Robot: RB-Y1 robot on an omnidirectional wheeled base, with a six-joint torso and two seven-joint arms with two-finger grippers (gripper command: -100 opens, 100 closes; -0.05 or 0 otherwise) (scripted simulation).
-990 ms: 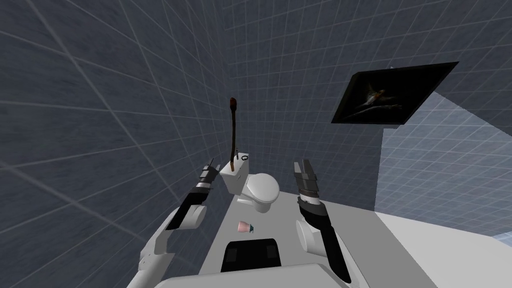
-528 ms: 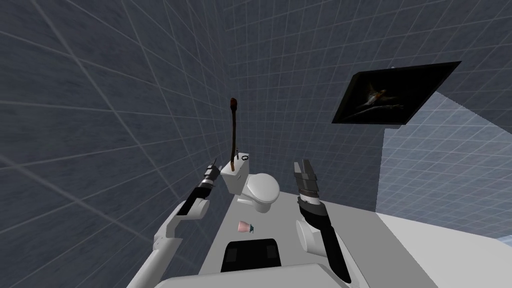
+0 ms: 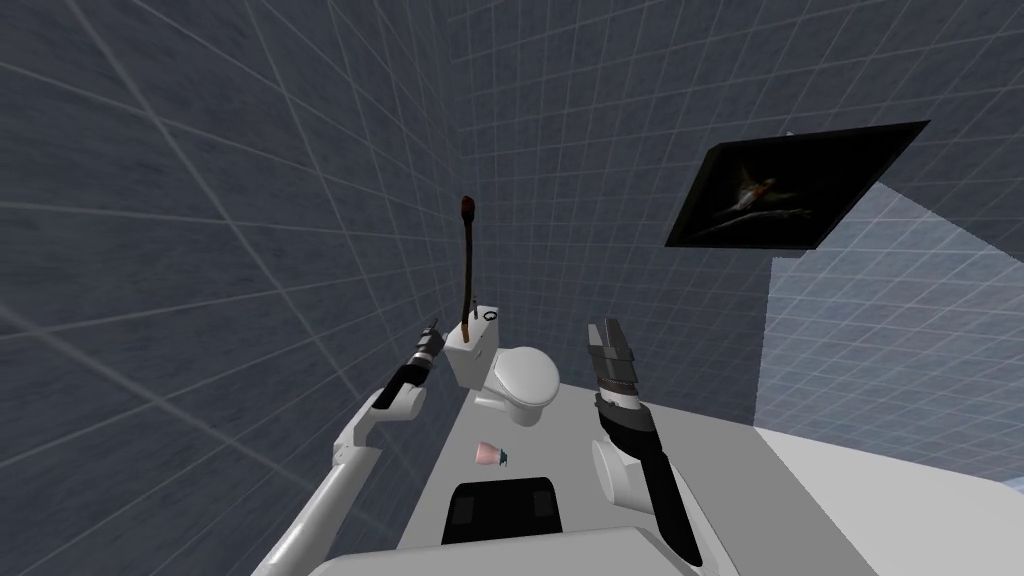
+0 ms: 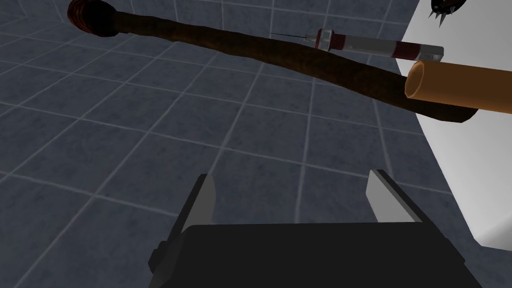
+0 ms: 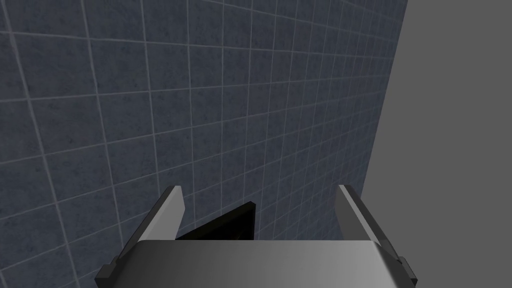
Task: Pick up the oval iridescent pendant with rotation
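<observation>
Your left hand (image 4: 295, 182) is spread wide and empty, touching nothing, just beside the white toilet tank (image 3: 468, 355). Past its fingers there's a long, rough, dark brown stick (image 4: 250, 47) with a knobby reddish tip, a thin syringe (image 4: 370, 45) with red bands and a smooth orange tube (image 4: 460, 87), all at the tank. The pendant (image 3: 490, 315) looks like a tiny dark oval ring on the tank's top, too small to read its finish. Your right hand (image 5: 257, 192) is wide open too, empty, raised right of the smooth white toilet bowl (image 3: 525, 378).
</observation>
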